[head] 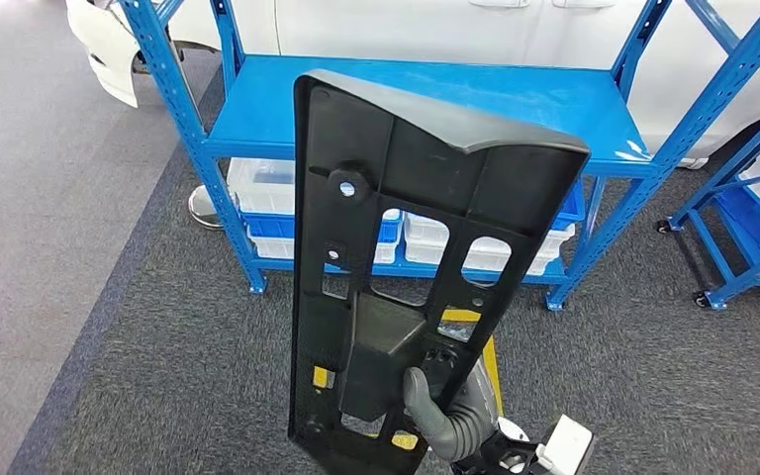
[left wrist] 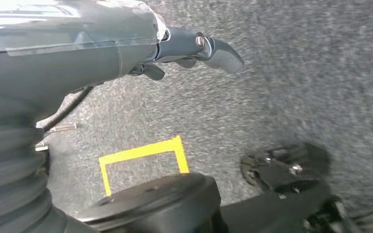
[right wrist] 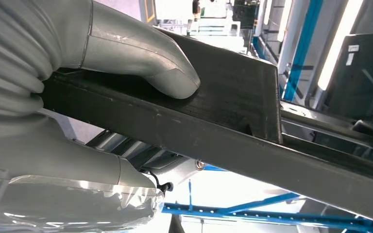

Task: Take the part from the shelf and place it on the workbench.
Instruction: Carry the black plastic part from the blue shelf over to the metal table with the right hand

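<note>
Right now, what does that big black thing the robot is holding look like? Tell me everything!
The black part is a long, flat panel that looks like moulded plastic, with raised ribs, a round boss with a hole, several cut-out windows and a boxy bulge low down. It stands nearly upright in the air before the blue shelf. The right robot hand grips it near the bottom, its thumb pressed on it.

The setting is looking like a car workshop or parts store. A blue steel rack (head: 435, 109) with punched uprights is standing on grey carpet tiles (head: 158, 376), its lower level holding clear plastic bins (head: 262, 183). A second blue rack on castors (head: 742, 228) is standing to the right. Behind them a white car body (head: 435, 30) is showing door handles and a wheel arch. Yellow tape marks (left wrist: 143, 155) are outlining a spot on the floor.
</note>
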### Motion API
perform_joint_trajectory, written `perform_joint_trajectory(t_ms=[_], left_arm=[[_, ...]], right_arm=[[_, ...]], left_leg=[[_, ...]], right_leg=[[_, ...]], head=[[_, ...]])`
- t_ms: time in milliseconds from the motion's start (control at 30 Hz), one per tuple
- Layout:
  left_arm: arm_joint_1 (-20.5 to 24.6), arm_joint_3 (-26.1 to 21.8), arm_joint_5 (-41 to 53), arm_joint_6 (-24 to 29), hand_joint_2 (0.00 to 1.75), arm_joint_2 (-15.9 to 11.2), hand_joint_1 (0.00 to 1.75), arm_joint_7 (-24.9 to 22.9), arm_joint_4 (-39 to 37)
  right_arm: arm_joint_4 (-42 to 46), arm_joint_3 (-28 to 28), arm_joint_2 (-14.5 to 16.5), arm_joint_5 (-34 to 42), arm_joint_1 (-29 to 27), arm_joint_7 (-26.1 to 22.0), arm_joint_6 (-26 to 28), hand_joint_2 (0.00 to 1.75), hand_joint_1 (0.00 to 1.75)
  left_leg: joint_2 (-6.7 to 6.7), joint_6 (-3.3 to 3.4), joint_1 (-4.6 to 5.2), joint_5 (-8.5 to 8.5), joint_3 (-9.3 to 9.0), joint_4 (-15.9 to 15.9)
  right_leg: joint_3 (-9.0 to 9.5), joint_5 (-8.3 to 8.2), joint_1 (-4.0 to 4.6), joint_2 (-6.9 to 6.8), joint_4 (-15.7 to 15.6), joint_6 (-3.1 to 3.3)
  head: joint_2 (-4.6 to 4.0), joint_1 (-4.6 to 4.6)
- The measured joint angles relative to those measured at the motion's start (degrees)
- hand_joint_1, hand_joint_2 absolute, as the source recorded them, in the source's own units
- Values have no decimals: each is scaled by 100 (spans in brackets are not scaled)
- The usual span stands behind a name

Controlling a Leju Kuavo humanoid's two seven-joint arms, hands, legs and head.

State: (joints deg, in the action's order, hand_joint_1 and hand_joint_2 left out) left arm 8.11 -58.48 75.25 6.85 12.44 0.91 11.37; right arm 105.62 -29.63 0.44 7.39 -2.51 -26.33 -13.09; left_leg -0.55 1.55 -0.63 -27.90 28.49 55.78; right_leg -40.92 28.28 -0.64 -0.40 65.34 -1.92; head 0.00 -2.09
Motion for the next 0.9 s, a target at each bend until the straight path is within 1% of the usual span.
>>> perform_joint_trajectory(t_ms=[33,67,100,133,167,200,233,267,300,333,367,400,433,467,500,533,567,600,633,667,700,733,767,800,833,867,900], left_arm=[[-3,-1,9,15,175,-2,0,6,0],[-8,-1,18,31,175,-4,0,19,0],[-11,-1,26,45,175,-7,0,34,0],[-13,-1,30,55,175,-10,0,50,0],[-11,-1,32,60,175,-13,0,63,0],[-6,-1,36,62,175,-15,0,69,0],[-6,-1,39,64,175,-16,0,72,0],[-8,-1,43,65,175,-16,0,74,0],[-10,-1,46,66,175,-17,0,75,0],[-15,-1,49,67,175,-19,0,76,0],[-15,-1,50,71,175,-22,0,77,0],[-14,-1,51,76,175,-28,0,77,0],[-14,-1,51,83,175,-33,0,79,0],[-10,-1,51,91,175,-38,0,82,0],[-1,-1,51,96,175,-43,0,88,0],[11,-1,51,100,175,-46,0,95,0],[23,-1,53,101,175,-50,0,99,0],[30,-1,58,102,175,-52,0,103,0],[29,0,69,103,175,-54,0,104,0],[21,1,81,105,175,-54,0,104,0],[6,1,92,106,175,-57,0,105,0],[-12,2,102,107,175,-69,0,108,0],[-27,2,112,108,175,-78,0,110,0],[-38,3,124,107,175,-86,0,113,0],[-39,5,136,107,175,-93,0,115,0],[-35,9,146,104,175,-86,0,115,0],[-30,15,155,102,175,-82,0,115,0]], right_arm=[[-7,16,0,-1,-7,-5,-13,175,155],[-18,33,0,-1,-14,-11,-32,175,155],[-28,50,0,-1,-24,-14,-50,175,155],[-36,65,0,-1,-34,-16,-66,175,155],[-41,78,0,3,-42,-16,-80,175,155],[-42,89,0,14,-45,-16,-97,175,155],[-42,98,1,29,-42,-16,-120,175,155],[-41,106,3,50,-36,-17,-148,175,155],[-41,113,6,73,-32,-19,-175,175,155],[-41,117,9,91,-34,-20,-196,175,155],[-41,123,12,106,-44,-22,-211,175,155],[-43,130,13,118,-56,-23,-224,175,155],[-45,136,14,127,-67,-24,-237,175,155],[-49,141,17,134,-75,-24,-252,175,155],[-55,145,20,141,-82,-25,-265,175,155],[-64,150,23,145,-91,-25,-274,175,155],[-75,154,25,147,-105,-25,-279,175,155],[-84,157,25,148,-121,-25,-282,175,155],[-91,161,25,149,-139,-26,-283,175,155],[-94,166,26,150,-153,-27,-284,175,155],[-94,172,28,151,-165,-31,-286,175,155],[-94,179,29,152,-172,-37,-287,175,155],[-93,187,30,154,-181,-45,-289,175,155],[-93,195,31,154,-193,-56,-290,175,155],[-92,203,31,155,-208,-70,-291,175,155],[-90,210,31,154,-227,-81,-292,175,155],[-88,219,30,154,-249,-93,-294,175,155]], left_leg=[[-2,11,4,59,85,3],[-3,11,9,117,161,7],[-5,4,12,171,236,14],[-7,-6,14,223,304,24],[-12,-18,15,267,362,37],[-22,-30,22,302,405,54],[-32,-45,32,325,431,75],[-51,-66,45,344,446,98],[-79,-91,55,362,457,116],[-117,-123,59,381,468,124],[-163,-157,63,396,478,129],[-181,-192,56,382,493,150],[-166,-224,51,286,536,251],[-131,-253,44,110,619,472],[-85,-276,33,-120,741,806],[-60,-291,31,-353,879,1205],[-52,-301,30,-501,979,1545],[-46,-302,30,-536,999,1716],[-34,-292,30,-457,914,1669],[0,-270,30,-295,731,1401],[78,-235,31,-122,503,1012],[201,-198,28,-7,283,637],[306,-171,28,52,129,349],[374,-151,32,52,52,189],[387,-142,38,31,27,128],[337,-128,33,40,32,81],[274,-105,20,57,29,43]], right_leg=[[-82,243,-5,3,394,-19],[-130,324,-9,4,734,-33],[-120,259,-11,4,947,-38],[-16,104,-12,4,967,-33],[199,-66,-11,-2,762,-19],[514,-148,-3,-70,370,7],[846,-126,20,-156,-87,40],[1102,-49,40,-230,-474,82],[1254,46,64,-283,-729,127],[1291,93,81,-259,-838,172],[1273,86,75,-208,-873,222],[1252,54,66,-160,-889,267],[1226,13,54,-112,-903,314],[1196,-30,42,-73,-914,354],[1158,-66,42,-34,-913,382],[1117,-96,48,7,-906,399],[1080,-121,56,48,-896,402],[1046,-141,63,97,-881,399],[1018,-155,69,153,-864,393],[998,-165,74,216,-844,385],[982,-171,76,276,-826,378],[960,-182,81,335,-810,361],[935,-199,76,390,-799,333],[905,-221,66,437,-793,299],[873,-248,57,486,-792,257],[853,-271,57,537,-794,216],[830,-263,64,538,-776,186]], head=[[0,-1],[0,-1],[0,0],[0,-1],[0,-1],[0,0],[0,-1],[0,0],[1,0],[1,-1],[1,0],[1,-1],[0,-1],[0,-1],[0,-1],[0,-1],[0,-1],[0,-1],[0,-1],[0,-1],[0,-1],[0,-1],[0,-1],[0,-1],[1,-1],[1,-1],[1,-1]])
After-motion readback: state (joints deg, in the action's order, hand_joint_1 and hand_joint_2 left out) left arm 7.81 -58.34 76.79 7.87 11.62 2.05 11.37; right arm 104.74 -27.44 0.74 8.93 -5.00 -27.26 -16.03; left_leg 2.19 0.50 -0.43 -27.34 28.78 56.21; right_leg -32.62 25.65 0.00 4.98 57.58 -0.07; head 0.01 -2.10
